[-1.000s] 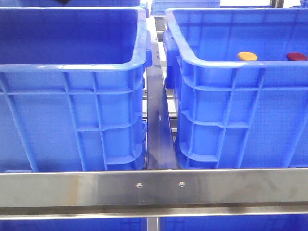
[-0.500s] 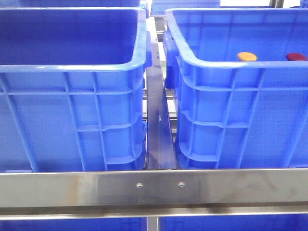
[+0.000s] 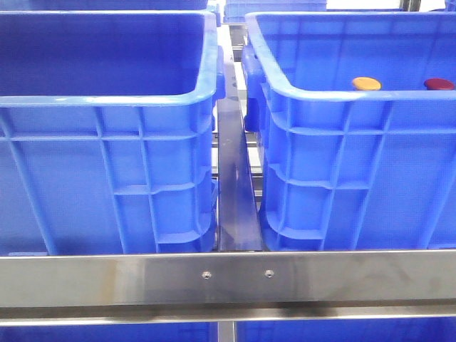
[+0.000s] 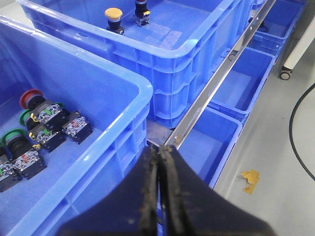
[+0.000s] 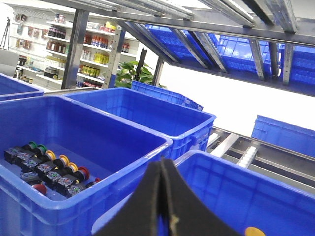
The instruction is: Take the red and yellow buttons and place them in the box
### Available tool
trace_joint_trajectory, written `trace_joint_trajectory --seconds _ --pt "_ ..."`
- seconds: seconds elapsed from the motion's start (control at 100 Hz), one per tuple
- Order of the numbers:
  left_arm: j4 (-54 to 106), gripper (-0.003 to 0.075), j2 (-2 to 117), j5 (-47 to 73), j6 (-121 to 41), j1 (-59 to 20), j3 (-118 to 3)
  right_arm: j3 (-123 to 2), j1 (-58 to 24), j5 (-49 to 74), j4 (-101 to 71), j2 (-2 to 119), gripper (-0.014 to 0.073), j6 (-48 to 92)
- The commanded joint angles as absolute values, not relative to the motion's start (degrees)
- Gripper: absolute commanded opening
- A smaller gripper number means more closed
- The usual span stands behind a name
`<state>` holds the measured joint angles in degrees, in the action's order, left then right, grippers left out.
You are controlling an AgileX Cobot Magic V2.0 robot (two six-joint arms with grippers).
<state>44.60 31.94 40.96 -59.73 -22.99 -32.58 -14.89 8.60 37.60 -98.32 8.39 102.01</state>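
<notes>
The left fingers (image 4: 158, 196) are pressed together with nothing between them, hanging above the near corner of a blue crate (image 4: 123, 78) and the steel rail (image 4: 216, 83) beside it. The right fingers (image 5: 162, 196) are likewise closed flat on each other and hold nothing.

In the front view, nearest is a horizontal steel bar (image 3: 228, 278) with two screws. Behind it stand two large blue crates side by side, apart, with a dark steel strip (image 3: 234, 192) running back between them. The left crate (image 3: 107, 100) shows only bare inner walls from here. In the right crate, the box (image 3: 320, 96), two buttons peek over the near rim: one yellow button (image 3: 366, 83) and, to its right and well apart, one red button (image 3: 439, 83). The left wrist view shows the same pair standing upright on the box floor, the yellow one (image 4: 113, 13) whole and the other (image 4: 141, 7) cut off by the frame edge.

In that view the nearer crate holds a cluster of switch units (image 4: 44, 128), at least one red-capped and two green-capped; the exact count cannot be told. More blue crates (image 4: 236, 88) sit on the tier below.
</notes>
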Motion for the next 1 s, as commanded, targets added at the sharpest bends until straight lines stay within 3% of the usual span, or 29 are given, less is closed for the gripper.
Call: trace_joint_trajectory --seconds 0.0,0.7,0.99 --pt "47.4 -0.002 32.0 38.0 -59.8 -23.0 -34.0 -16.2 8.6 38.2 -101.2 9.0 -0.0062 102.0" --pt "47.2 -0.002 31.8 37.9 -59.8 -23.0 -34.0 -16.2 8.6 38.2 -101.2 9.0 -0.0062 102.0" --pt "45.2 -0.002 28.2 22.6 -54.7 -19.4 -29.5 -16.2 8.6 38.2 -101.2 9.0 -0.0062 102.0"
